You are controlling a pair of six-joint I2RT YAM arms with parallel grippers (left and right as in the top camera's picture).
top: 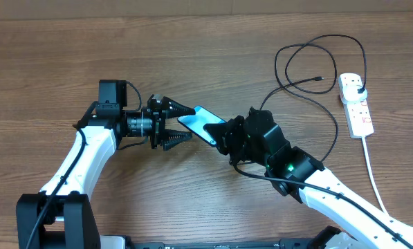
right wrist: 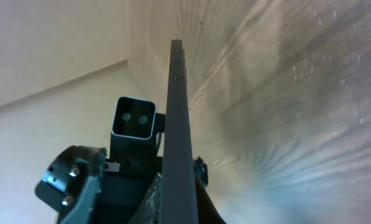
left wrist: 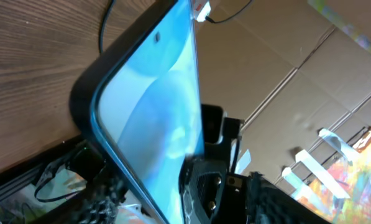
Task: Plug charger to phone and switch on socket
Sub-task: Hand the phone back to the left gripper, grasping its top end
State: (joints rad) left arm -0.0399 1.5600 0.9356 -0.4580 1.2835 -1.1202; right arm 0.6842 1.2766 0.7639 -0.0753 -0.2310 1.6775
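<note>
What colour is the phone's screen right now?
Light blue, lit, inside a dark frame; the phone shows best in the left wrist view.

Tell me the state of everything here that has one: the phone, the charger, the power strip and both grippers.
phone: screen lit, held at a tilt, no cable in it.
charger: plug in the socket, connector tip loose on the table.
socket: charger plugged in; switch too small to tell.
left gripper: open, fingers either side of the phone's end.
right gripper: shut on the phone.

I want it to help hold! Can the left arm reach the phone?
Probably yes: the left end effector is open right at the free end of the phone, with nothing between.
</note>
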